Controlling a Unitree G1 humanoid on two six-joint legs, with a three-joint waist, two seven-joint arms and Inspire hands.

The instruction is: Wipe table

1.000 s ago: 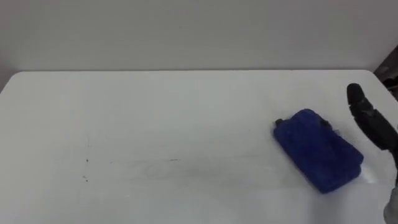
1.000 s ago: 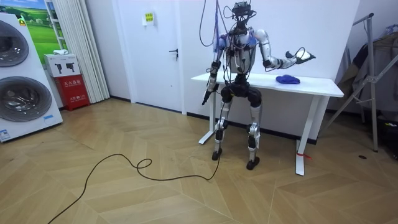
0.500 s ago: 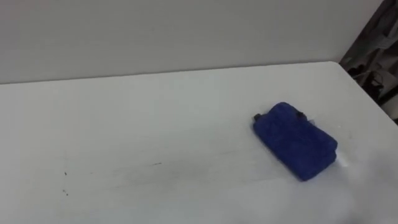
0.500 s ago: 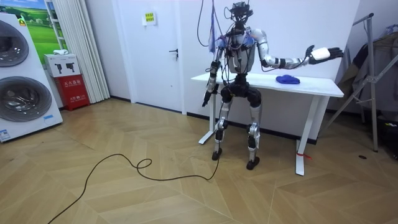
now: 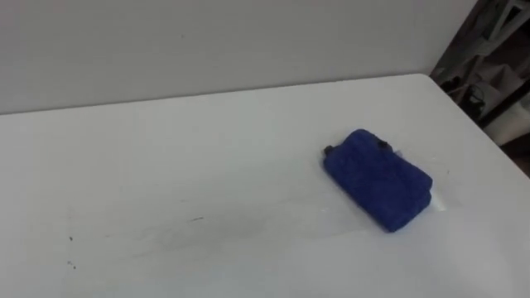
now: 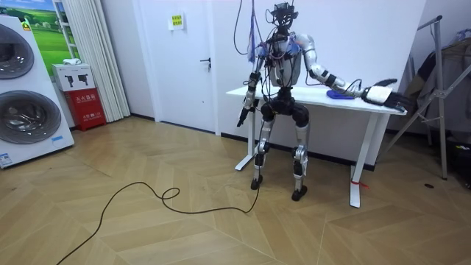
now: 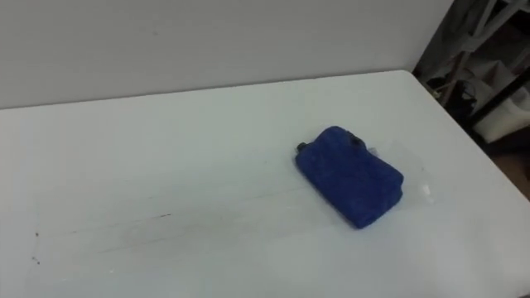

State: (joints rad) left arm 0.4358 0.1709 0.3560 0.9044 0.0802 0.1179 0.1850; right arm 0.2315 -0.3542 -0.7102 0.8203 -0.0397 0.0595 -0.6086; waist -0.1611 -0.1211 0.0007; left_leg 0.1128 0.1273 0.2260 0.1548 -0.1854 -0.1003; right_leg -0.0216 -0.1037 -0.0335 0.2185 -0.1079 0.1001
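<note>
The blue cloth [image 5: 378, 179] was found lying flat on the white bench [image 5: 166, 149], toward the bench's right end and clear of its edges. It was judged soft, light and thick, and likely to slide easily on the smooth top, so it would best be pressed from above with a flat palm. The right hand [image 6: 379, 93] was held out over the bench's right end, outstretched, with nothing held or touched. The left hand [image 6: 241, 118] hung below the bench's front edge, and it was open.

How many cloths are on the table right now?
1. The blue cloth lies flat on the right part of the white table; nothing there could hide another.
</note>
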